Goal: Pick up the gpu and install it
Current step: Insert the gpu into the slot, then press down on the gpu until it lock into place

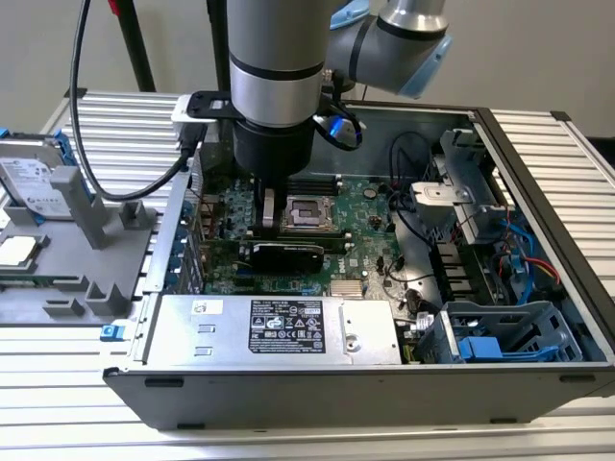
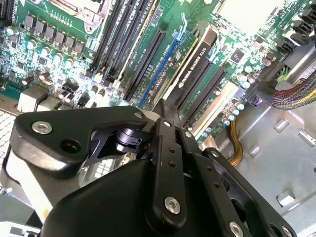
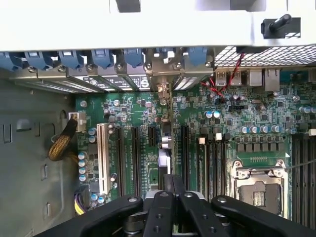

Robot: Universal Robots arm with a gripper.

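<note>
Gripper [image 3: 172, 180] sits low inside the open PC case [image 1: 538, 375], over the motherboard [image 3: 227, 128]. Its 2 fingers [image 2: 170, 116] are pressed together above the gpu [image 2: 190, 59], gripping nothing. Card stands on edge directly below gripper, in a slot betw. the black expansion slots [image 3: 127, 158]; bracket end toward the case's rear wall. In exterior view, gpu [image 1: 281, 255] lies just under gripper, w/ CPU socket [image 1: 309, 213] beside.

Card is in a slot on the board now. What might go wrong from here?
1. The gripper is closed and empty above the gpu; it may knock the card if it goes lower.
2. Its end sits by the rear wall and may catch there.
</note>
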